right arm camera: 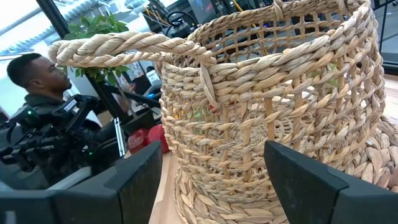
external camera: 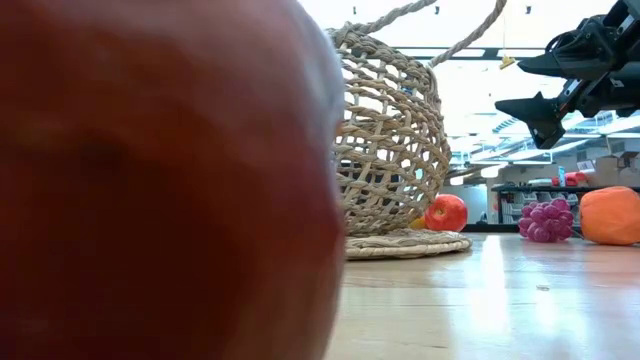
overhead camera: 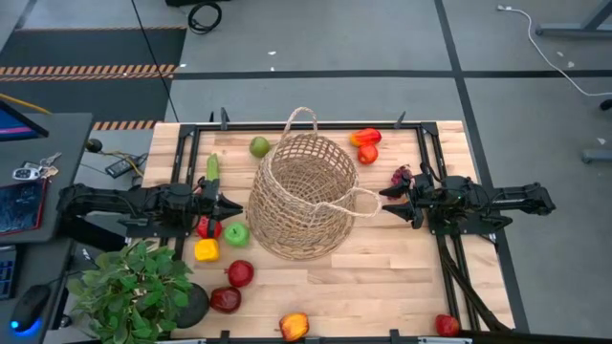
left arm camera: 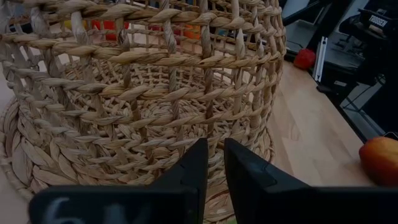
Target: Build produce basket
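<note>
Wicker fills the middle of the table from overhead: the basket [overhead camera: 301,201] stands between both arms, one loop handle toward the far edge and the other toward the right gripper [overhead camera: 387,203], whose fingers are spread just beside that handle. The left gripper [overhead camera: 232,204] sits at the basket's opposite wall, fingers nearly pressed together, holding nothing. Produce lies scattered outside the basket: a green apple [overhead camera: 236,233], a yellow pepper [overhead camera: 207,250] and a red apple [overhead camera: 240,273] near the left arm, a lime-green fruit [overhead camera: 259,146] and a red-orange fruit [overhead camera: 365,138] toward the far edge, grapes [overhead camera: 401,176] by the right arm. A potted plant [overhead camera: 134,291] stands at the near left corner.

From table height, a red fruit [external camera: 160,180] blocks half the scene; behind it the basket [external camera: 390,140] rises, with grapes [external camera: 546,218] and an orange fruit [external camera: 611,214] beyond.

The left wrist camera looks past its narrow-gapped fingers [left arm camera: 193,171] into the weave [left arm camera: 143,93].

The right wrist camera shows its wide-set fingers [right arm camera: 140,177] framing the basket [right arm camera: 273,106], with a person [right arm camera: 37,81] behind.
</note>
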